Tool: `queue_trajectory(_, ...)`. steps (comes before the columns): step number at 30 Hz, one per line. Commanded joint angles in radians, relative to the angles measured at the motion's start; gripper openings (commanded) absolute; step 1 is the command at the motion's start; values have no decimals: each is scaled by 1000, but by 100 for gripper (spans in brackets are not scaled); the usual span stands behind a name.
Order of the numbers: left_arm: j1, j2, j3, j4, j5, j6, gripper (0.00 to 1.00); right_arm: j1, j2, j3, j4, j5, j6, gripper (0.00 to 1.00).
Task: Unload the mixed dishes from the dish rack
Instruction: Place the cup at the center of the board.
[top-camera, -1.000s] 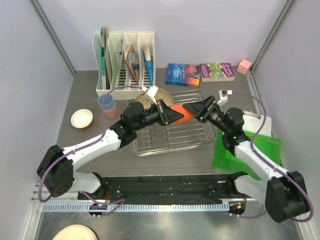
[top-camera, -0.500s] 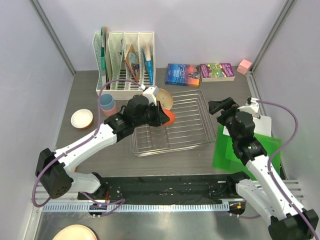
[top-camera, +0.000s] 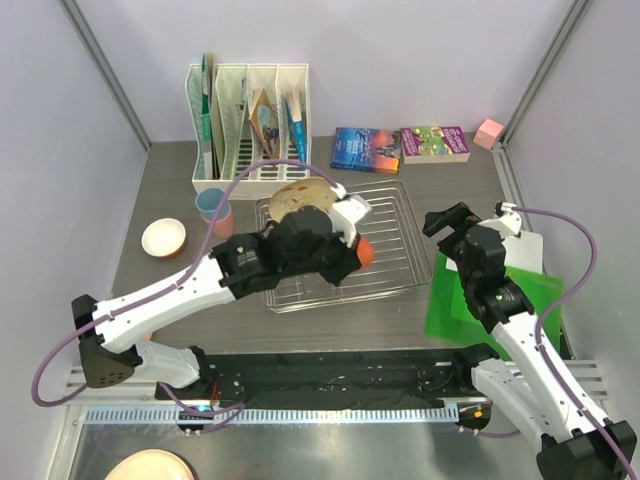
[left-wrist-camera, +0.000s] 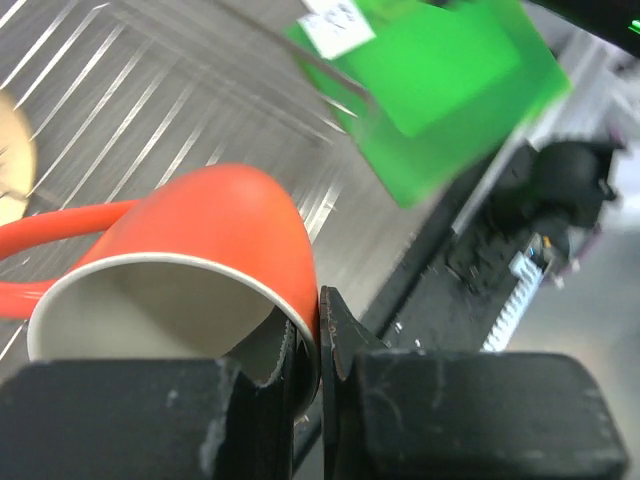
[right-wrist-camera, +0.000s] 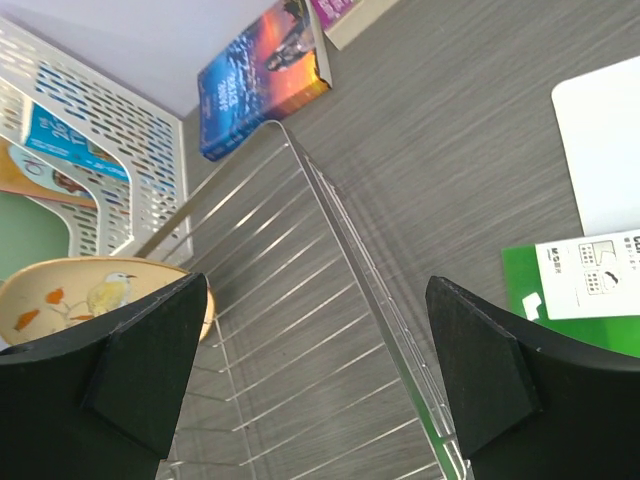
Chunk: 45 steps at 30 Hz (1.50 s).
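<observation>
My left gripper (top-camera: 352, 250) is shut on the rim of the orange mug (top-camera: 365, 252), one finger inside it and one outside, holding it above the middle of the dish rack (top-camera: 395, 270). In the left wrist view the mug (left-wrist-camera: 220, 230) shows its white inside, with the rack bars (left-wrist-camera: 130, 100) below. The beige plate (top-camera: 300, 195) leans at the rack's back left corner. My right gripper (top-camera: 440, 222) is open and holds nothing, just right of the rack; its view looks down on the rack rim (right-wrist-camera: 330, 220) and the plate (right-wrist-camera: 80, 295).
A grey-blue cup (top-camera: 210, 203) and a pink cup (top-camera: 222, 222) stand left of the rack, beside a small bowl (top-camera: 163, 237). A white file holder (top-camera: 250, 120) and books (top-camera: 366, 148) line the back. A green folder (top-camera: 490, 300) lies at the right.
My right gripper left the mug and drew back to the right of the rack. My left arm carried the mug nearer over the rack, uncovering the plate.
</observation>
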Motion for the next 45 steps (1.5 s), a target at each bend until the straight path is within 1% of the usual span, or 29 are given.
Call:
queue_trajectory(1, -172, 51, 122, -126, -178, 159, 0, -3, 9, 45, -10, 12, -17, 96)
queue_trajectory(2, -238, 65, 131, -140, -204, 166, 0, -1, 7, 45, -8, 12, -15, 96)
queue_trajectory(4, -309, 104, 143, -149, -254, 185, 0, 0, 10, 42, -10, 10, -14, 96)
queue_trajectory(9, -344, 189, 178, -187, -209, 188, 0, -1, 12, 42, -21, -3, -14, 96)
queue_trajectory(12, -366, 267, 237, -241, -158, 196, 0, -1, 0, 39, -34, -2, -12, 95)
queue_trajectory(13, -376, 317, 250, -255, -152, 197, 0, -1, -5, 37, -38, -2, -11, 96)
queue_trajectory(16, -381, 419, 315, -313, -138, 211, 0, -1, -14, 33, -44, -8, -3, 96)
queue_trajectory(21, -380, 511, 373, -324, -95, 241, 0, -3, -19, 26, -50, -25, 3, 95)
queue_trajectory(24, -378, 551, 388, -312, -55, 258, 0, -1, -20, 26, -59, -26, -2, 95)
queue_trajectory(28, -346, 600, 389, -316, 6, 245, 0, -1, -20, 25, -62, -31, -3, 95)
queue_trajectory(30, -337, 611, 372, -304, 8, 239, 0, -1, -23, 23, -65, -26, -6, 95)
queue_trajectory(31, -332, 612, 355, -295, 38, 235, 0, -3, -23, 23, -67, -25, -11, 96)
queue_trajectory(40, -314, 648, 330, -321, 22, 231, 0, -3, -25, 31, -70, -9, -20, 96)
queue_trajectory(45, -315, 652, 321, -333, -66, 219, 0, -1, -26, 31, -71, -2, -28, 96)
